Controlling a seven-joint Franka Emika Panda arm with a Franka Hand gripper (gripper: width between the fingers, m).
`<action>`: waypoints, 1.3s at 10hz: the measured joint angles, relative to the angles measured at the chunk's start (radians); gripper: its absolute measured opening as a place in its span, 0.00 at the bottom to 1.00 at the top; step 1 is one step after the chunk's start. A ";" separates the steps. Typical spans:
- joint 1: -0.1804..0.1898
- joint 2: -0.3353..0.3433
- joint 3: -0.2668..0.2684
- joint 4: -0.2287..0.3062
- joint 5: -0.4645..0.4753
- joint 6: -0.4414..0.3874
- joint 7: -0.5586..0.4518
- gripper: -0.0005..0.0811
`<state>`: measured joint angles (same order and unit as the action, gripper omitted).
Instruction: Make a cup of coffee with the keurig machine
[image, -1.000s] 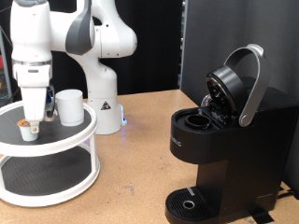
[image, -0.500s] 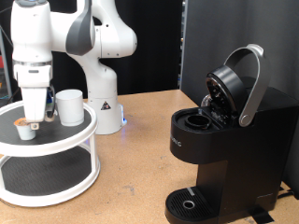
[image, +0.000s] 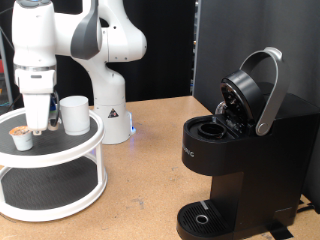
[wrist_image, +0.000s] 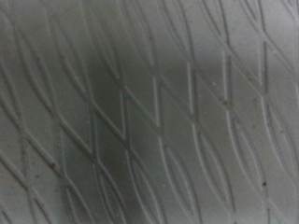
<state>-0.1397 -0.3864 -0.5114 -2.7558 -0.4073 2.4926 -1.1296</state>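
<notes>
The white cup (image: 73, 113) stands on the top tier of a round white stand (image: 88, 138) at the exterior view's left. A small white pod with a brown top (image: 20, 138) sits on the same tier, just left of my gripper (image: 37, 126). The gripper hangs low over the tier between pod and cup, with nothing seen between its fingers. The black keurig machine (image: 232, 160) stands at the right with its lid (image: 250, 88) raised and its pod chamber (image: 212, 130) open. The wrist view shows only a close grey patterned surface (wrist_image: 149, 112), and no fingers.
The stand has a lower tier (image: 45, 190) with a dark floor. The robot's white base (image: 112, 115) stands behind the stand. A black panel (image: 215, 45) rises behind the machine. The machine's round drip tray (image: 205, 217) is at its foot, on the brown table (image: 140, 190).
The pod has shifted to the exterior view's left on the top tier, from under the gripper to beside it. The arm has hardly moved.
</notes>
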 joint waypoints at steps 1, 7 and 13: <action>0.000 0.000 0.001 0.000 0.000 0.000 0.004 0.03; 0.000 0.000 0.002 0.000 -0.002 0.002 0.024 0.13; 0.000 0.000 0.002 0.007 0.000 0.003 0.036 0.91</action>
<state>-0.1397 -0.3866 -0.5099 -2.7484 -0.4077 2.4952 -1.0933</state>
